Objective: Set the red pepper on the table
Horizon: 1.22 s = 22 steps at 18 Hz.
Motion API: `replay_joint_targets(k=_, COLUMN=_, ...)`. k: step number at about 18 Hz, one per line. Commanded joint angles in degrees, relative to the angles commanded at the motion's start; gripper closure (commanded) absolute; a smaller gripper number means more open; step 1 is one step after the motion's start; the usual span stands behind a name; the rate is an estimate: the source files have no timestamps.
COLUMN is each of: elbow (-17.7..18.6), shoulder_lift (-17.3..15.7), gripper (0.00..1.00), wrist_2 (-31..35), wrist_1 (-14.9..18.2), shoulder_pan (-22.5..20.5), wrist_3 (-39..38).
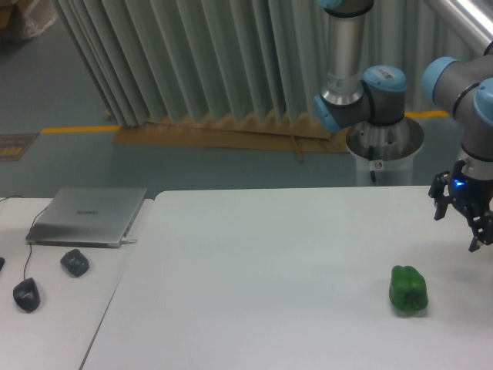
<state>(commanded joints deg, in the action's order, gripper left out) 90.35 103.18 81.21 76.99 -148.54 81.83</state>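
Note:
No red pepper shows in this view. My gripper (456, 231) hangs just above the white table (254, 270) at its far right, partly cut off by the frame's edge. Its dark fingers (438, 206) stand apart with nothing visible between them. A green bell pepper (408, 290) lies on the table, below and to the left of the gripper and apart from it.
The adjoining white desk at left carries a closed silver laptop (88, 216) and two dark mice (75, 262) (26, 294). The arm's base and grey pedestal (384, 146) stand behind the table's far right edge.

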Motion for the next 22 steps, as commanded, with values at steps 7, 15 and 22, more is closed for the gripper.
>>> replay_joint_targets(k=7, elbow=-0.3, shoulder_lift=0.1, gripper=0.0, wrist_2=0.4, wrist_1=-0.7, shoulder_pan=0.4, wrist_3=0.0)
replay_joint_targets(k=15, elbow=2.3, shoulder_lift=-0.3, gripper=0.0, wrist_2=0.6, wrist_1=-6.5, shoulder_pan=0.4, wrist_3=-0.2)
replay_joint_targets(k=22, elbow=0.4, shoulder_lift=0.2, gripper=0.0, wrist_2=8.7, wrist_1=-7.2, shoulder_pan=-0.3, wrist_3=0.9)
